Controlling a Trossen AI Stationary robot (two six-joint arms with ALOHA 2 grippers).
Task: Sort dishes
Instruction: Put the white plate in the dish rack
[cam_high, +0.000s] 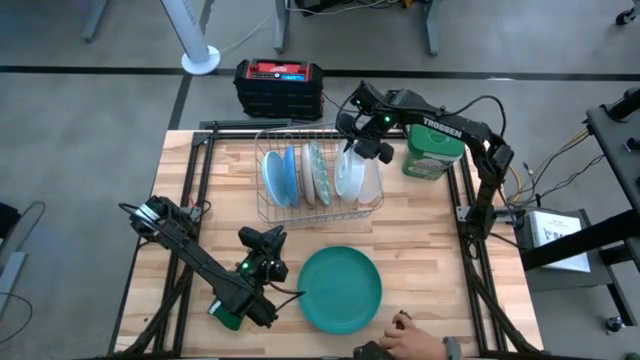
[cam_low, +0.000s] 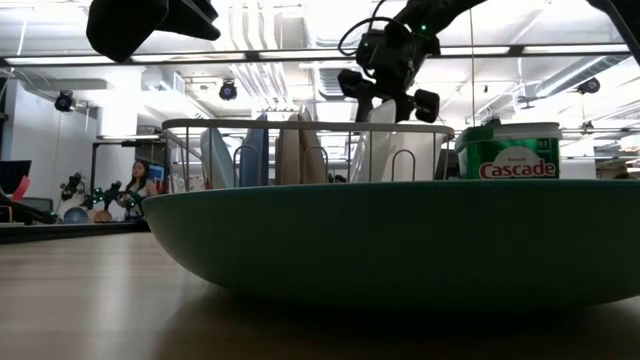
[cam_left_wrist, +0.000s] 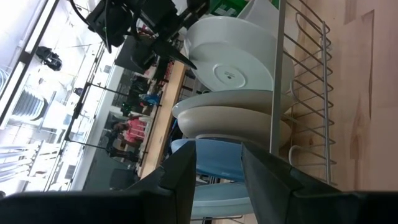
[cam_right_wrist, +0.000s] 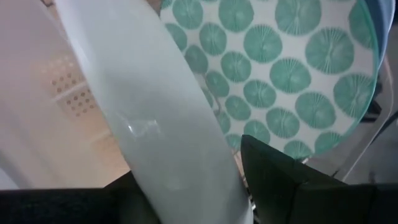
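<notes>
Wire dish rack stands at the table's far middle, holding blue plates, a teal-patterned plate and white plates upright on edge. Right gripper sits over the rack's right end, fingers part open around the rim of a white plate, patterned plate just behind it. Large teal plate lies flat on the near table. Left gripper hovers near it, between plate and rack, fingers apart and empty. Green-lidded Cascade container stands right of the rack. A person's hand rests at the near edge.
</notes>
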